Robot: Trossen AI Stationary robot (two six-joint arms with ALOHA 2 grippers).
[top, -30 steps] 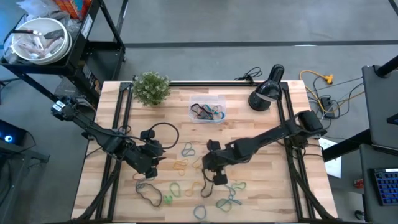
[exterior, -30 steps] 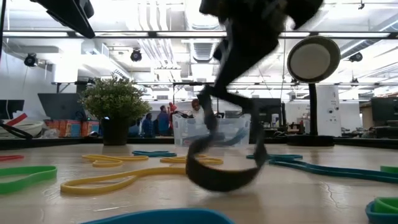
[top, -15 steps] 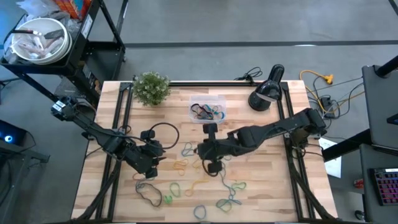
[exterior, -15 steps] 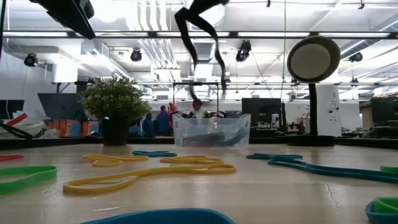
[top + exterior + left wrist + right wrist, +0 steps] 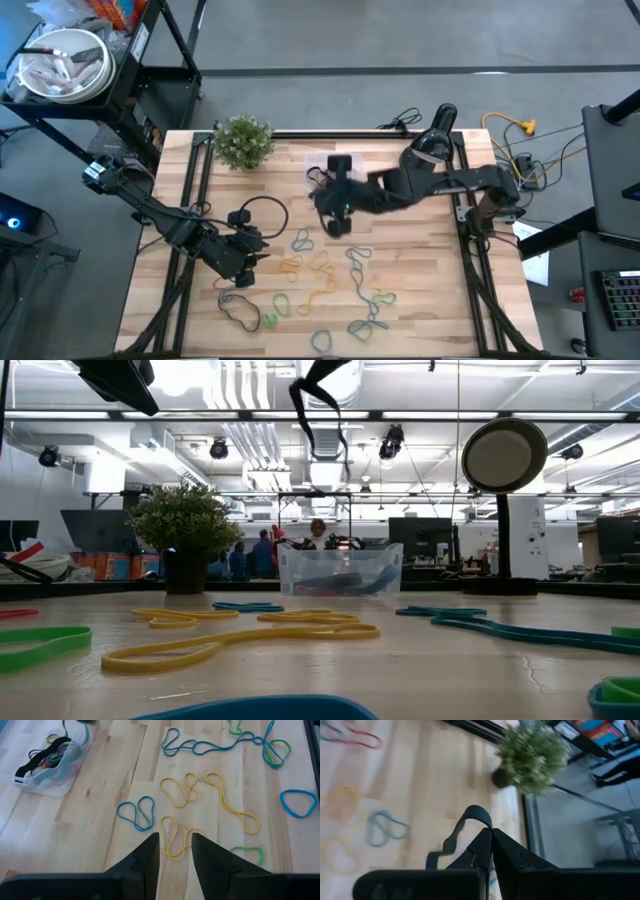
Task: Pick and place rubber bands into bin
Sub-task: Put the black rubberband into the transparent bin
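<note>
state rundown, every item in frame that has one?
right tool: shut on a black rubber band, raised near the bin
left tool: open, holding nothing, above loose bands
bin: upright, holds several bands
loose rubber bands: flat on the table, outside the bin
plant: upright at the table's far left corner
lamp: standing at the far right

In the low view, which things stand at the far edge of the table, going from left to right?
Small potted plant → clear bin with rubber bands inside, a black rubber band hanging high above it → round black desk lamp.
</note>
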